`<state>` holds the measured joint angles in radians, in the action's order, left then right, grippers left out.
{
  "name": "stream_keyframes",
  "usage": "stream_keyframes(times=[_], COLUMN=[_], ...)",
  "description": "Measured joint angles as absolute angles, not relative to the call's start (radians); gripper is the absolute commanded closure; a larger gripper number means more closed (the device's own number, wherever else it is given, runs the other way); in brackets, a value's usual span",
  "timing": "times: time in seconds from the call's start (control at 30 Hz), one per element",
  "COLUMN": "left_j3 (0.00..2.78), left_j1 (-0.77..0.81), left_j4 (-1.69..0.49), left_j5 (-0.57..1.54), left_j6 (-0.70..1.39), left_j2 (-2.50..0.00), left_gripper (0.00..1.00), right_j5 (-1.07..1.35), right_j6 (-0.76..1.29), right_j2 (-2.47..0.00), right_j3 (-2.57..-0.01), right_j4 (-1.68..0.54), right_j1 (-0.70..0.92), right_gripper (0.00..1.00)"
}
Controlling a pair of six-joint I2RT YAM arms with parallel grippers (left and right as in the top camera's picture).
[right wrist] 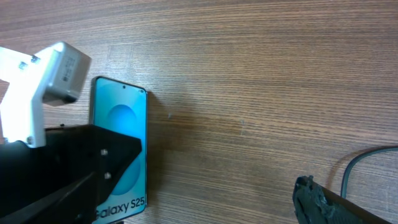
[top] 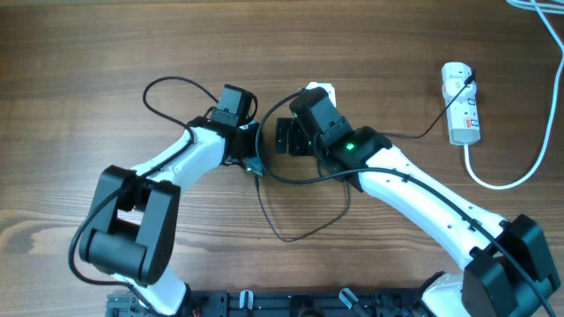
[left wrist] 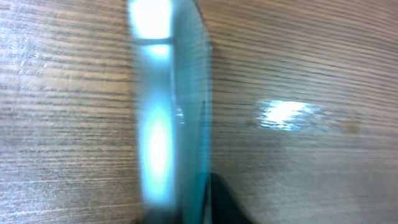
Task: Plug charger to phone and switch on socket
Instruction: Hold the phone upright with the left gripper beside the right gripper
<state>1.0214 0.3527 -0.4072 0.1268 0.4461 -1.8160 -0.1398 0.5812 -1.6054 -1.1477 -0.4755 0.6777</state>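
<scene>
Phone glows cyan, pale oval, "Galaxy S25" text; right claw spread wide; left claw grips phone.

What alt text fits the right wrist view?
A flat rectangular smartphone with a cyan screen reading Galaxy S25 is held on its edge by the left gripper over the brown wooden table, partly hidden by one of the two black fingers. A thin black cable curves in at lower right, near the other finger.
</scene>
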Motion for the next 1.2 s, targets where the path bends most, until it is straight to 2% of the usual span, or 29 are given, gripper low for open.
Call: stream_keyframes(times=[0.2, 0.5, 1.2], left_j3=[1.021, 1.021, 1.021], left_j1=[0.353, 0.353, 0.353], left_j4=[-0.407, -0.407, -0.407], left_j5=[0.123, 0.12, 0.12], left_j6=[0.442, 0.441, 0.439], left_j2=[-1.823, -1.823, -1.823], left_gripper=[0.71, 0.66, 0.67], right_j5=[-0.14, -0.14, -0.14], right_j6=[0.581, 0.581, 0.581], right_j2=[-1.605, -1.605, -1.605], right_j3=[-1.148, -1.148, -1.148], right_j4=[-0.476, -0.476, -0.476], right_j1=[0.678, 0.678, 0.678], right_gripper=[0.0, 0.0, 0.0])
